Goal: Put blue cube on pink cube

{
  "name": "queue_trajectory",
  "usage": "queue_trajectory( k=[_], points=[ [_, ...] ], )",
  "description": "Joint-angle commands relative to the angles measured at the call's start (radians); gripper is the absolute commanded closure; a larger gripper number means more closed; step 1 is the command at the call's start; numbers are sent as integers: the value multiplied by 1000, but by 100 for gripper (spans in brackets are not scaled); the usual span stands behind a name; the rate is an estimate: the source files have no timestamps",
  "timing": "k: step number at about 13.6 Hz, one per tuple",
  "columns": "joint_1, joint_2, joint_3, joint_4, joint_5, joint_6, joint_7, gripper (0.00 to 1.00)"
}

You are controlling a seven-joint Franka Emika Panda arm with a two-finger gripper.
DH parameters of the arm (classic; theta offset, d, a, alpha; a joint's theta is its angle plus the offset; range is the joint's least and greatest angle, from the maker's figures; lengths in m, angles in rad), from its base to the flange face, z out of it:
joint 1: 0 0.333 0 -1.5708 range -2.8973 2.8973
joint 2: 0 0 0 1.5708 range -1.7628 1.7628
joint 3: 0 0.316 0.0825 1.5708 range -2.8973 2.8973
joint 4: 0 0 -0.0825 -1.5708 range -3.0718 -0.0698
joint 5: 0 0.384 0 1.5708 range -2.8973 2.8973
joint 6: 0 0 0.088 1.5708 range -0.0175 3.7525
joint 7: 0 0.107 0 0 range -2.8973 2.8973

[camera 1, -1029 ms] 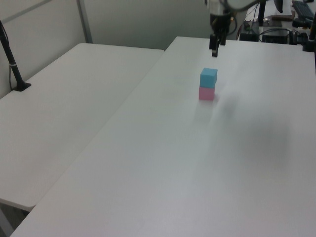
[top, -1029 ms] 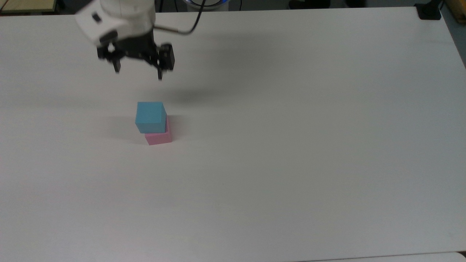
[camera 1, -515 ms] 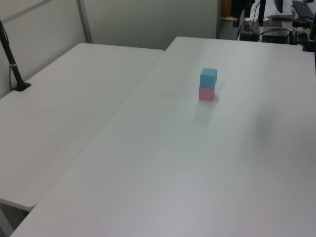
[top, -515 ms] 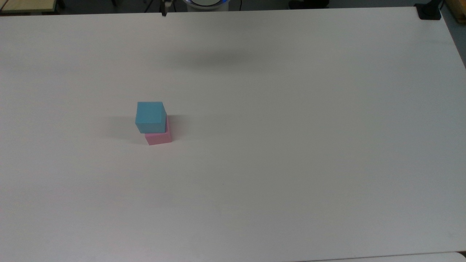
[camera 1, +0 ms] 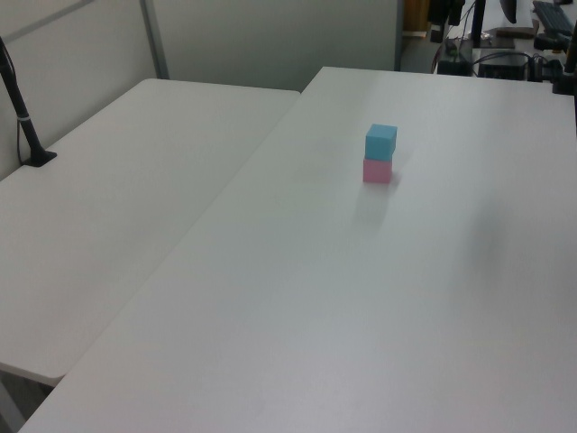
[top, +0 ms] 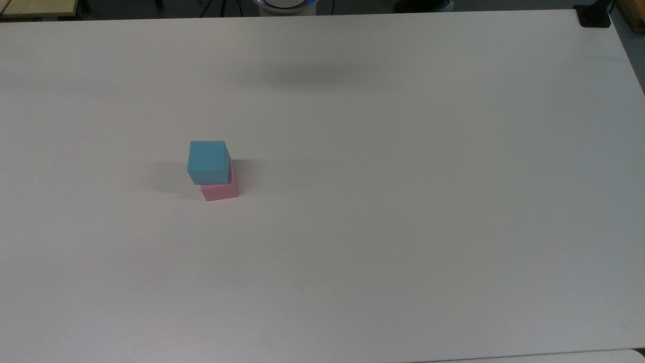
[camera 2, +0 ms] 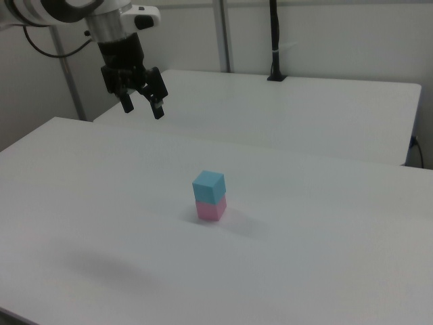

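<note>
top view: blue cube (top: 208,160) sitting on pink cube (top: 220,188), left of the middle of the frame, on the white table (top: 403,201). pink peeking out low and to the right.

left view: blue cube (camera 1: 381,142) on top of pink cube (camera 1: 378,170), upper middle of the frame, a bit to the right.

right view: gripper (camera 2: 141,105) up high in the upper left of the frame, fingers apart, holding nothing. blue cube (camera 2: 208,186) stacked on pink cube (camera 2: 210,209) near the middle, well apart from gripper.
</note>
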Motion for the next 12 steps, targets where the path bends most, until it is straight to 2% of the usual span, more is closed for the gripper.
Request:
queue_trajectory(
  k=[1, 6, 12],
  points=[
    [21, -21, -19, -37, 21, 2, -77, 0],
    [21, -19, -19, -39, 23, 2, -30, 0],
    [7, -19, -21, -33, 41, 1, -45, 0]
  ],
)
